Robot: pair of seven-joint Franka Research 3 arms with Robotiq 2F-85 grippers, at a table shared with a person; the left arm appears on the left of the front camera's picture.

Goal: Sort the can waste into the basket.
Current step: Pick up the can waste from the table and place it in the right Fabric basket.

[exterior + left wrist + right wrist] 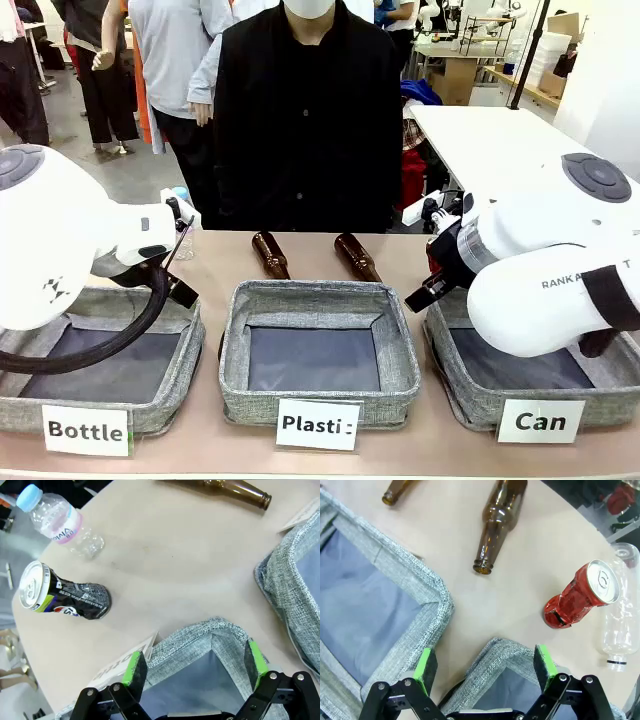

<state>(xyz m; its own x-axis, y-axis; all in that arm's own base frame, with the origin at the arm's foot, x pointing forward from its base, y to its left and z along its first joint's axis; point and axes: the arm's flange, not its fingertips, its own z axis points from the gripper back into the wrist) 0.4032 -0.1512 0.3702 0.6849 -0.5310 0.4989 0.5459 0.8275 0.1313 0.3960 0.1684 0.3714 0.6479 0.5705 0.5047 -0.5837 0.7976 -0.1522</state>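
Note:
A dented black can (65, 597) with a silver top stands tilted on the table beyond the "Bottle" basket. My left gripper (195, 665) hangs open over that basket's corner, well short of the can. A crushed red can (582, 595) stands on the table past the rim of the "Can" basket (500, 652). My right gripper (485, 667) is open above this basket's corner, with nothing between its fingers. In the front view the "Can" basket (470, 400) sits at the right under the right arm, and the arms hide both cans.
Two brown glass bottles (270, 253) (357, 256) lie behind the "Plastic" basket (320, 300). The "Bottle" basket (180, 370) is at the left. A clear plastic bottle (60, 522) stands near the black can, another (620, 625) lies beside the red can. A person stands at the far side.

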